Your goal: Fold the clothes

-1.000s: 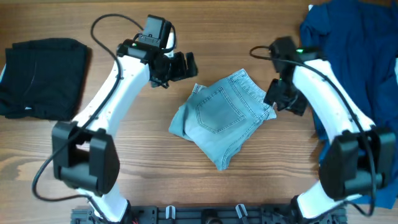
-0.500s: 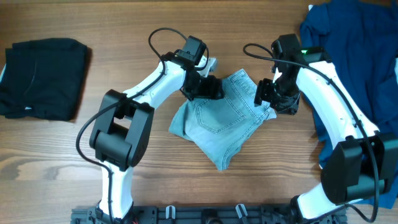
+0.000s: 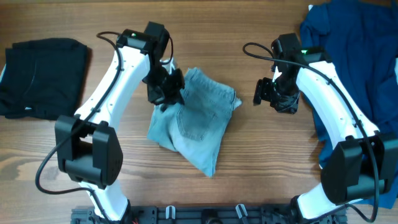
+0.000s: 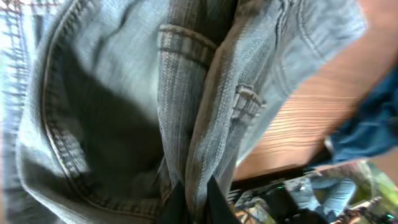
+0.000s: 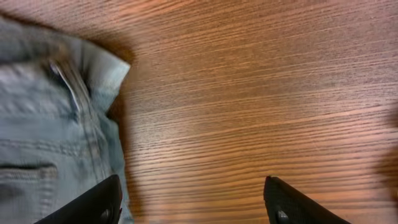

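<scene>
The clothes, pale light-blue denim shorts (image 3: 194, 118), lie crumpled at the table's middle with a back pocket facing up. My left gripper (image 3: 169, 94) is at their upper-left edge, shut on a pinched fold of the denim. In the left wrist view the shorts (image 4: 124, 93) fill most of the frame, and the gripper (image 4: 191, 200) clamps a vertical ridge of cloth. My right gripper (image 3: 263, 97) hovers to the right of the shorts, open over bare wood. In the right wrist view, that gripper (image 5: 193, 205) has nothing between its fingers, and the shorts' hem (image 5: 56, 118) lies by the left finger.
A folded black garment (image 3: 43, 78) lies at the far left. A big dark-blue garment (image 3: 360, 56) covers the back right corner, close behind the right arm. Bare wooden table (image 3: 280, 168) surrounds the shorts.
The left gripper reached the shorts' upper edge, shut on the denim and pulled the shorts leftward. The right gripper stayed beside them and opened a little wider.
</scene>
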Robot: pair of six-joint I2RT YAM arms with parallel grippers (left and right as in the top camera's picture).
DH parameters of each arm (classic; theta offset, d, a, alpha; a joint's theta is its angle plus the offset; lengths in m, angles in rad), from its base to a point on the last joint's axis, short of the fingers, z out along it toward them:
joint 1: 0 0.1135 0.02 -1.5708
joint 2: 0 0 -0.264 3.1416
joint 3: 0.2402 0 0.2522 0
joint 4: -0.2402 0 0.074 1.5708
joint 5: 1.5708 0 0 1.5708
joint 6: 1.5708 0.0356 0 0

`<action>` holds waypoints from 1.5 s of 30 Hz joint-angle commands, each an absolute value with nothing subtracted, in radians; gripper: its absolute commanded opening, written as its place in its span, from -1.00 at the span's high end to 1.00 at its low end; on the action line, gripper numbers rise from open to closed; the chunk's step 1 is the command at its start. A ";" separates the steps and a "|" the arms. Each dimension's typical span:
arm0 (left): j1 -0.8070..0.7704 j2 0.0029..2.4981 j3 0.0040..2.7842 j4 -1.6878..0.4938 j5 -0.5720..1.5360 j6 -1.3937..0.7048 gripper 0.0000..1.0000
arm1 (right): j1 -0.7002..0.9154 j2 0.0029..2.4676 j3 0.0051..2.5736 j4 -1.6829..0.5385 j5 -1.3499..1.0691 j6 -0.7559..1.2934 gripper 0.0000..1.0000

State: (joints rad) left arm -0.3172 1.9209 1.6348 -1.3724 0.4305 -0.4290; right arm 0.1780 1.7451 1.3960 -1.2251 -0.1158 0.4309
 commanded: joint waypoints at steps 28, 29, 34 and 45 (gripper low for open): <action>-0.365 1.924 0.999 -0.985 0.329 -0.636 -0.83 | 0.179 1.730 1.393 -1.219 -0.128 0.359 -0.54; -0.364 1.924 0.981 -0.932 0.320 -0.636 -0.73 | 0.179 1.730 1.393 -1.217 -0.128 0.359 -0.54; -0.350 1.924 1.007 -0.628 0.323 -0.580 -0.49 | 0.179 1.730 1.393 -1.145 -0.178 0.287 -0.54; -0.290 1.901 1.330 -0.813 0.317 -0.411 -0.83 | 0.268 1.714 1.403 -1.135 -0.496 -0.054 0.45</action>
State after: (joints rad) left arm -0.3355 1.9133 1.2812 -0.7860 0.3603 -0.4789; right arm 0.2245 1.7439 1.3956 -1.1244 -0.4217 0.0269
